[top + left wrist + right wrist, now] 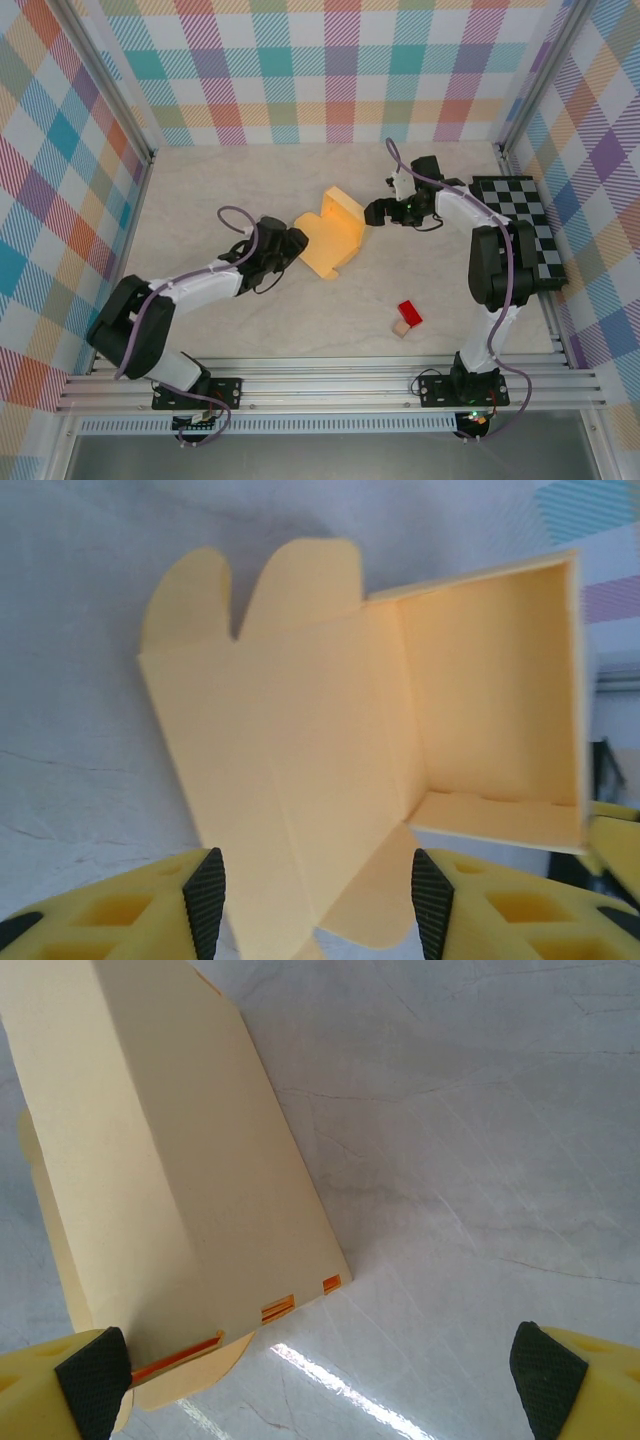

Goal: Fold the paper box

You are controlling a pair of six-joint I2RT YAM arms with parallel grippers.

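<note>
Pale-orange paper box (335, 238) between low left tool (292, 246) and right tool (374, 212), both agape, empty.

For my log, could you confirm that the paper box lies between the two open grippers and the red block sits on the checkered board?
Not quite. The red block sits on the bare table, apart from the checkered board; the top view shows it. The paper box does lie between the open left gripper and right gripper.
</note>
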